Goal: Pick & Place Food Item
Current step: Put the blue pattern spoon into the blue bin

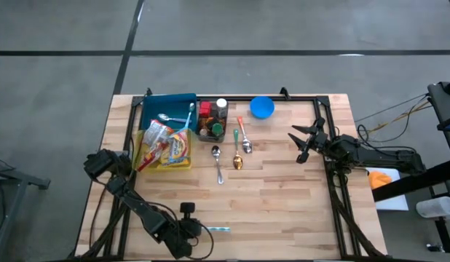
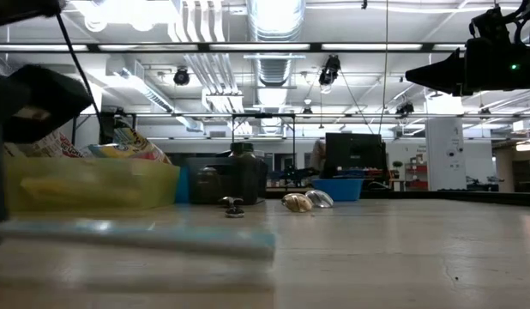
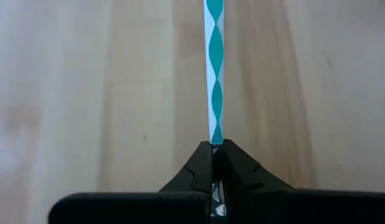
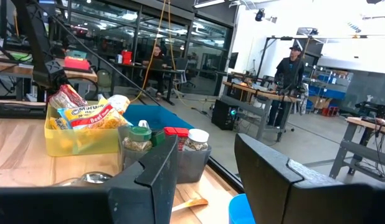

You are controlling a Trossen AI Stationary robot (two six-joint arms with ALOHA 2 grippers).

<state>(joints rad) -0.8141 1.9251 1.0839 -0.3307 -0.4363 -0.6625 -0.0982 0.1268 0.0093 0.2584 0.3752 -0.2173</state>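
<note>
Teal-and-white striped stick (image 3: 214,74): cut off by the left wrist picture's edge at its far end; near end hidden between the closed fingers of the left gripper (image 3: 215,149); nature not determinable. In the low view (image 2: 136,236), a blurred pale bar only.

Left gripper in the high view (image 1: 199,231): fingertips too small to make out.

Yellow bin (image 1: 185,161): contents partly covering one another; packet lettering unreadable from above.

Grey caddy (image 4: 192,165): lower part hidden behind the right gripper's fingers (image 4: 155,180).

Blue bowl (image 4: 242,211): cut off by the picture's edge, mostly hidden by the fingers.

People in the room (image 4: 292,68): small, indistinct.
</note>
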